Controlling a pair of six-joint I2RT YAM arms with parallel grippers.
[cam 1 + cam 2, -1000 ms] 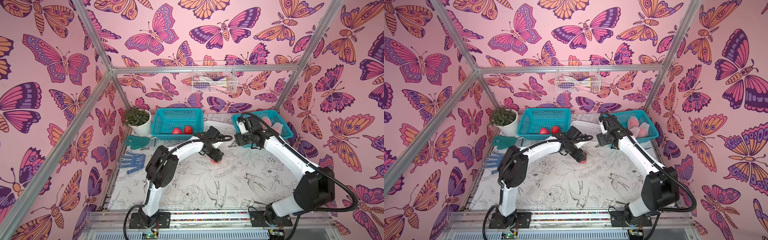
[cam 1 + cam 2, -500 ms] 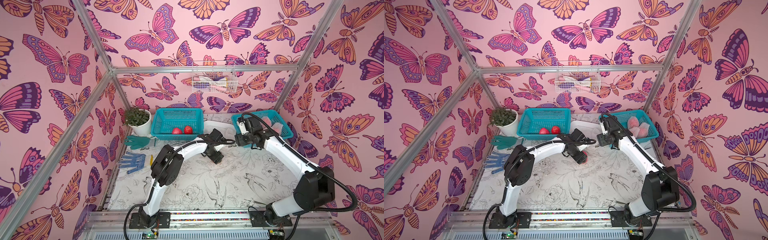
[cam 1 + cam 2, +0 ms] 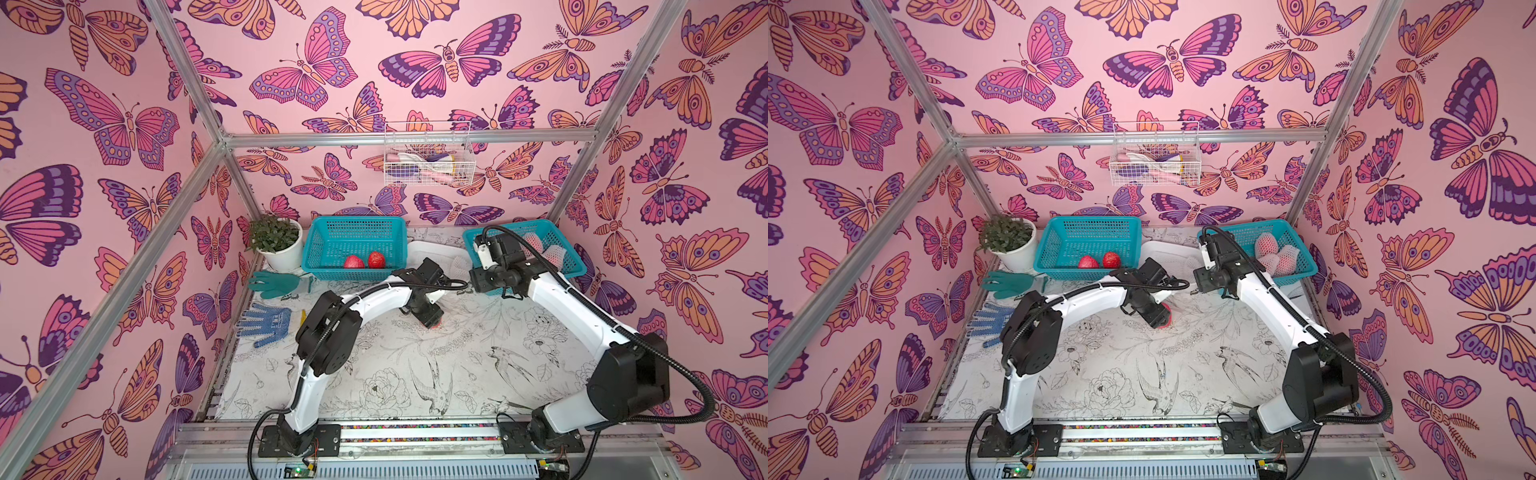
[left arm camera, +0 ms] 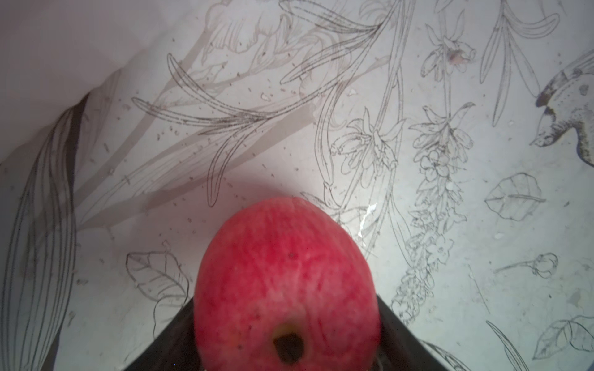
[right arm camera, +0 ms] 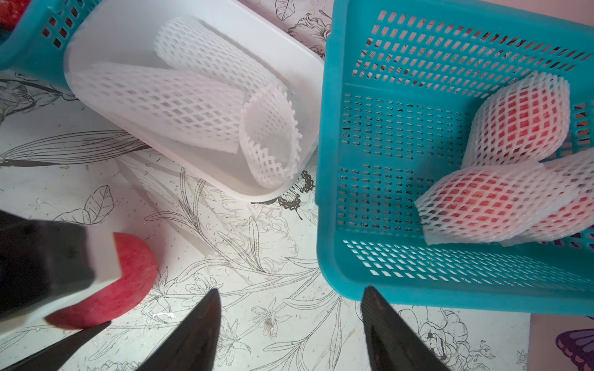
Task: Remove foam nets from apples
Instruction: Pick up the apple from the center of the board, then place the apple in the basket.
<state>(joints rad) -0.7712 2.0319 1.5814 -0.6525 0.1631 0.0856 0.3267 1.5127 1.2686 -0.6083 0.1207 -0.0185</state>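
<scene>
Robot lab booth w/ alu frame, butterfly-print walls.

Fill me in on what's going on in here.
Fruit is being unwrapped. The left hand surrounds a bare apple on the table; whether it grips, I cannot tell. The right hand hangs open, empty, near the teal basket of netted apples. Two empty nets lie in the white tub, two bare apples in the other teal basket.

The teal basket is glossy perforated plastic; the tub is smooth, milky white plastic. Foam nets look soft and matt. The bare apple has smooth, faintly streaked skin.
</scene>
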